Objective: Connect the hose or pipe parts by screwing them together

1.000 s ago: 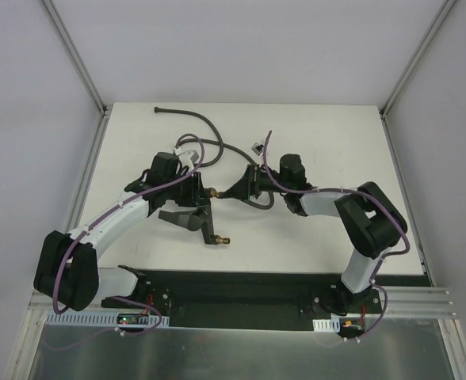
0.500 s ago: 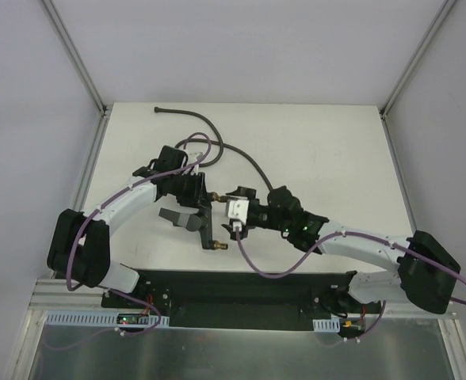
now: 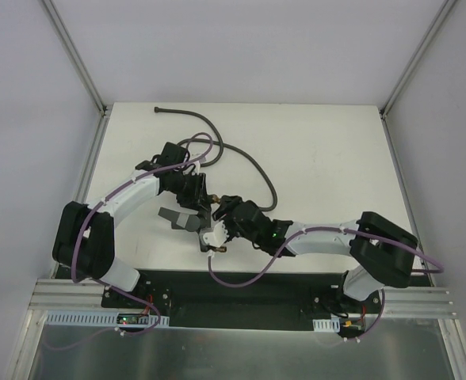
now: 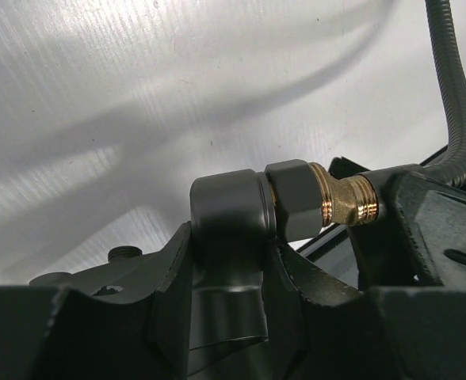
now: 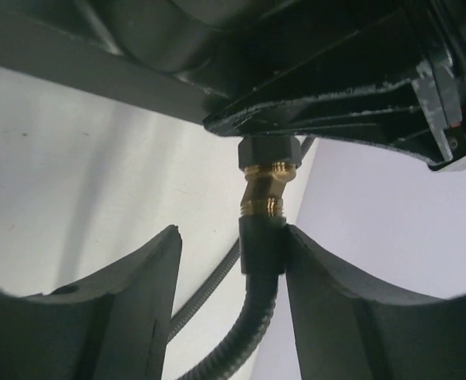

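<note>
My left gripper [image 3: 195, 195] [image 4: 229, 237] is shut on the dark grey body of the forked fitting [image 4: 225, 210] [image 3: 182, 218] and holds it above the table. A brass threaded end [image 4: 345, 202] [image 5: 266, 186] of the fitting meets the dark end nut [image 5: 263, 245] of the hose [image 3: 249, 162] [image 4: 455, 119]. My right gripper [image 3: 219, 212] [image 5: 233, 233] stands open around that nut. Its right finger [image 5: 328, 285] touches the nut and its left finger [image 5: 138, 285] is clear of it. The hose curves off to the table's far left.
The fitting's other brass end [image 3: 217, 247] points to the right. Purple cables [image 3: 241, 277] loop along both arms. The black base rail [image 3: 233, 293] lies close behind the right wrist. White walls enclose the table on three sides.
The right gripper has turned far round at the fitting's right side and dropped a little. Its jaws widened, then narrowed about the hose nut. The left gripper kept its hold.
</note>
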Robot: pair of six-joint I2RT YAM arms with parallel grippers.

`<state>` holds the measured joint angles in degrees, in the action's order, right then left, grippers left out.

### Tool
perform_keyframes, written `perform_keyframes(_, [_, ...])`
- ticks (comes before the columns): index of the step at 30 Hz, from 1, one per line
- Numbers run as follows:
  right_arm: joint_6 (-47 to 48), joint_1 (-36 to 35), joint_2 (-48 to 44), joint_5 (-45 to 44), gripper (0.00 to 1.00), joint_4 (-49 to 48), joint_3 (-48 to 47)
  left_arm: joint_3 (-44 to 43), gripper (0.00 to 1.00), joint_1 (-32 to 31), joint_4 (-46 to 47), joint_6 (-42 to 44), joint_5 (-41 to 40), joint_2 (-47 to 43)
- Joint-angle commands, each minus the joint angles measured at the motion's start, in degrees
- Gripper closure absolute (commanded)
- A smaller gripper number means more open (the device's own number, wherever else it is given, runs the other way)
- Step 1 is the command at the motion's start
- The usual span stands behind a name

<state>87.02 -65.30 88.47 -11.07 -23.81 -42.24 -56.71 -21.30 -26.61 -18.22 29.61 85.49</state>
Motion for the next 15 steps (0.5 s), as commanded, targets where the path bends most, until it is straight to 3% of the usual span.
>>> perform_keyframes(1, [6.7, -1.2, 4.3, -6.9, 0.48, -1.1, -4.1, -5.2, 1.00, 0.0, -1.2, -0.9, 6.9, -0.2])
perform_keyframes(3, [6.8, -1.3, 5.9, -7.6, 0.51, -1.4, -4.6, -5.6, 1.00, -0.1, -1.9, -0.9, 7.1, 0.3])
perform_keyframes(6, [6.2, -1.5, 6.9, -7.7, 0.77, -1.5, -5.5, -6.1, 1.00, 0.0, -2.4, -0.6, 7.1, 0.5])
perform_keyframes(7, [5.5, -1.8, 7.0, -7.7, 0.93, -0.8, -5.8, -6.2, 1.00, -0.1, -2.4, -0.4, 7.3, 0.3])
perform_keyframes(8, [3.7, -1.8, 7.0, -7.1, 0.99, 0.6, -7.3, -6.2, 1.00, 0.0, -2.2, 0.0, 7.3, 0.1])
perform_keyframes(10, [-1.6, -1.6, 6.5, -5.6, 0.99, 6.9, -9.5, -5.9, 1.00, -0.1, -0.3, 0.5, 8.0, -0.9])
perform_keyframes(13, [-14.1, 0.7, 5.2, 3.5, 0.99, 17.1, -14.7, -3.9, 1.00, -0.1, 4.8, -1.0, 8.8, -3.7])
perform_keyframes(15, [-22.2, 2.1, 4.6, 10.5, 0.99, 19.0, -16.2, -2.0, 1.00, -0.4, 7.9, -2.8, 9.6, -5.5])
